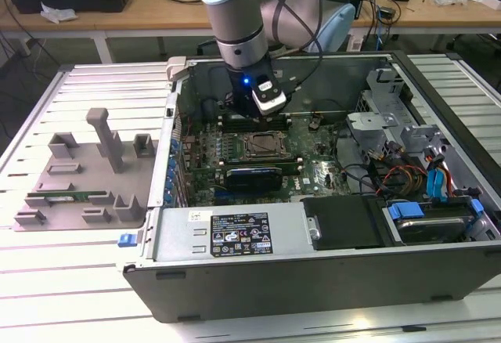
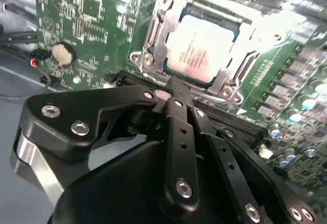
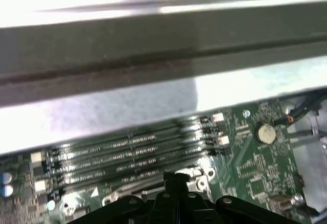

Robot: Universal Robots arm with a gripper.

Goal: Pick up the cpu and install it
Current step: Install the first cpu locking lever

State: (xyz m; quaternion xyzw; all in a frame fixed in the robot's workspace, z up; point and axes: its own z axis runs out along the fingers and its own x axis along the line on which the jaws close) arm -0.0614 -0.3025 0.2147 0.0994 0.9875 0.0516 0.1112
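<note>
The cpu (image 2: 202,50) is seen seated in the socket (image 2: 153,40) on the motherboard (image 2: 87,24), silver top up, in the upper centre of the second wrist view. The metal socket frame is seen around it on all sides. In the exterior view the socket (image 1: 262,146) is placed at the centre of the frame, inside the open case (image 1: 235,272).

The gripper (image 2: 173,88) is seen just beside the socket's edge in the second wrist view, apart from the cpu. Its black fingers (image 2: 176,132) are brought together to a single tip; nothing is held between them, so the claw is clenched and empty. In the first wrist view the gripper (image 3: 175,179) is found at the bottom centre, with the memory slots (image 3: 133,150) running across the frame past it and a coin cell (image 3: 264,132) at the right.

In the exterior view the arm (image 1: 239,37) is seen coming down from the upper centre into the case, with a blue light lit at the wrist. A grey tray (image 1: 82,175) with upright blocks is seen at the exterior view's left, on the slatted table (image 1: 63,280), right beside the case.
</note>
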